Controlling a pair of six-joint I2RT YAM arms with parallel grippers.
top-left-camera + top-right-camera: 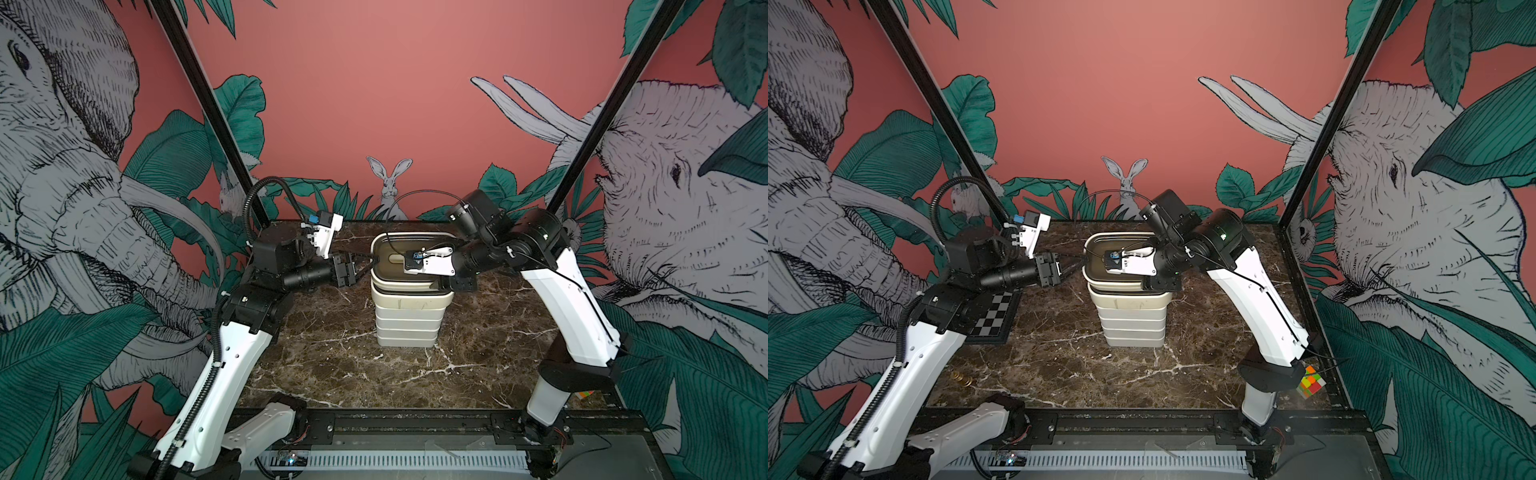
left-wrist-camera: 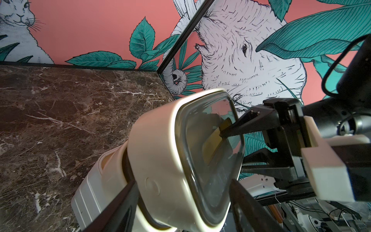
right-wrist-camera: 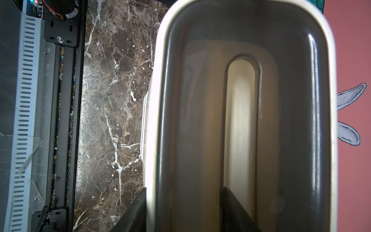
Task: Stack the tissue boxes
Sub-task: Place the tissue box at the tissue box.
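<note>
Six white tissue boxes (image 1: 409,328), counted by their layered bands, stand in one pile at the middle of one dark brown marble table (image 1: 332,365) veined in white. One black-and-white checkerboard (image 1: 994,316) lies flat at the table's left side. One multicoloured cube (image 1: 1310,381) sits near the right arm's base.

Two arms rise from the front rail, bend at the elbow and reach toward the pile's top from opposite sides. The left gripper (image 1: 368,266) stands wide, with one finger over and one under the end of the top box (image 1: 395,279), not yet holding it. This box sits tilted, with a dark gap above the box below.

The right gripper (image 3: 184,188) straddles one long side of that box, one finger in the oval slot (image 3: 240,120), the other outside the wall. Whether it presses, I cannot tell.

The boxes are low, smooth rounded rectangles. The top lid (image 3: 196,120) is glossy and grey-brown.
</note>
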